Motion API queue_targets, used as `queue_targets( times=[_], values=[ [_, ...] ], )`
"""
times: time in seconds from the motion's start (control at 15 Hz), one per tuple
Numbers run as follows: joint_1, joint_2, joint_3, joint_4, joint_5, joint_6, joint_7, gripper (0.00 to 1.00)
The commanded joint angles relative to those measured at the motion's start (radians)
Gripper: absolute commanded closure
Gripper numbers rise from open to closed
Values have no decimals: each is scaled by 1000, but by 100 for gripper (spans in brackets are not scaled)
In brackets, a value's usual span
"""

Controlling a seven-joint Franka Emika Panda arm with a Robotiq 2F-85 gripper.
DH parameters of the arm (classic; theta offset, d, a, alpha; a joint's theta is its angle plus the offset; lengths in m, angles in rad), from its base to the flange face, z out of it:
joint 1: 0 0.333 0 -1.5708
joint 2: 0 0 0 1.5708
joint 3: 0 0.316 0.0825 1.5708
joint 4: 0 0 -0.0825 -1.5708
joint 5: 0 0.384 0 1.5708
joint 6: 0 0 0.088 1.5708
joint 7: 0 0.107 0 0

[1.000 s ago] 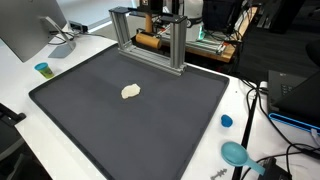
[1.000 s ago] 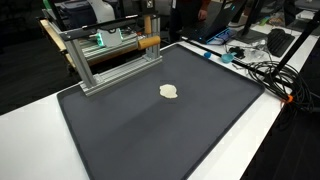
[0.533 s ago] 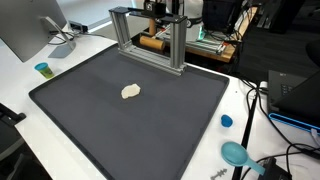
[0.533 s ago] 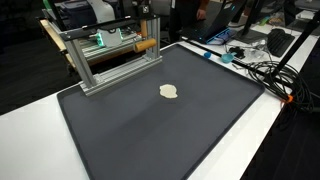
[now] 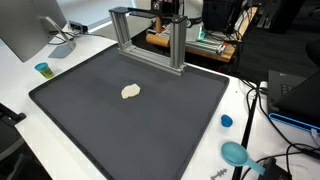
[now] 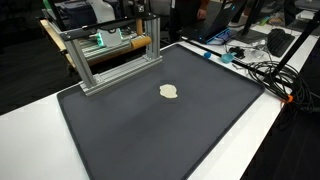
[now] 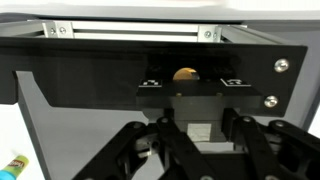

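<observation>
Table: white table (image 5: 18, 92), also at the near corner in an exterior view (image 6: 272, 128).
Mat: large black mat (image 5: 130, 125) covering most of the table; seen in both exterior views (image 6: 150, 135).
Lump: small cream lump (image 5: 130, 91) lying alone on the mat, well away from its edges (image 6: 169, 92).
Monitor: grey monitor (image 5: 25, 30) at the table's far corner, off the mat.
Cup: small yellow-green cup (image 5: 42, 69) upright just beside the mat's edge, near the monitor.
Cap: blue cap (image 5: 226, 121) on the table close to the mat's other edge.
Round piece: teal round piece (image 5: 235, 153) near the blue cap, kind unclear.
Cables: dark cables (image 5: 256, 100) tangled beside the mat (image 6: 256, 68).
</observation>
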Motion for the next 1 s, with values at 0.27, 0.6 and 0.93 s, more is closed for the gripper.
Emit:
queue_targets(
  times=[0.27,0.6,0.93],
  values=[
    [2,-48,-36,-23,44,-68,-22,27],
    [-8,-120,-18,13,38,-83,19,0],
    [-10,-155,5,46,22,-56,47,0]
  ],
)
